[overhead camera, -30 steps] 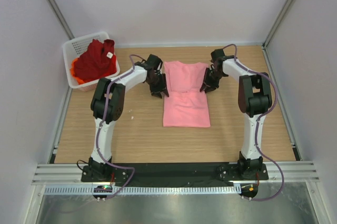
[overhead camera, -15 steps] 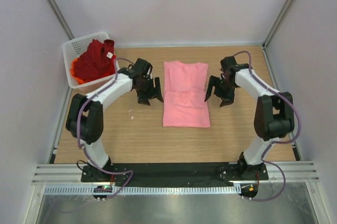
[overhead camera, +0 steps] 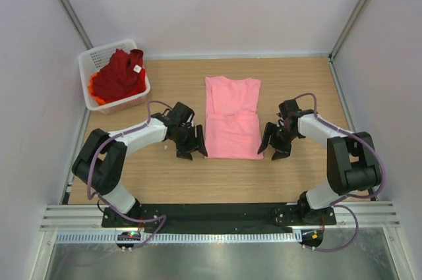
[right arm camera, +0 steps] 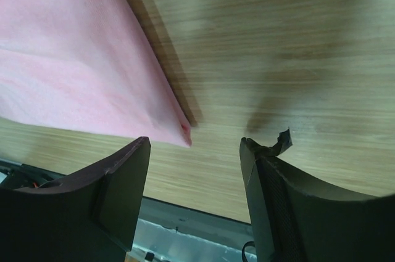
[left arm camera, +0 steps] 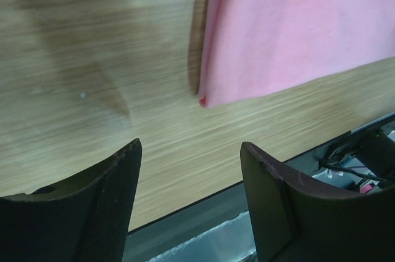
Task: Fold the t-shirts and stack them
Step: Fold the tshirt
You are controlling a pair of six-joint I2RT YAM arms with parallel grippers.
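Note:
A light pink t-shirt (overhead camera: 231, 116) lies flat on the wooden table, sleeves folded in, a long rectangle. My left gripper (overhead camera: 192, 151) is open and empty, just left of its near left corner (left arm camera: 203, 98). My right gripper (overhead camera: 273, 150) is open and empty, just right of its near right corner (right arm camera: 183, 130). Both hang just above the table, apart from the cloth. A dark red t-shirt (overhead camera: 122, 73) with a small white tag lies piled in the basket over an orange t-shirt (overhead camera: 97, 93), which shows only at the edge.
A white plastic mesh basket (overhead camera: 95, 55) stands at the back left corner against the wall. The table's near edge with a black strip and metal rail (overhead camera: 217, 214) runs behind the grippers. White walls enclose the table on three sides.
Both grippers have moved from beside the shirt's middle and upper part toward the near edge, down along its two sides, to its near corners. The pink shirt lies as before.

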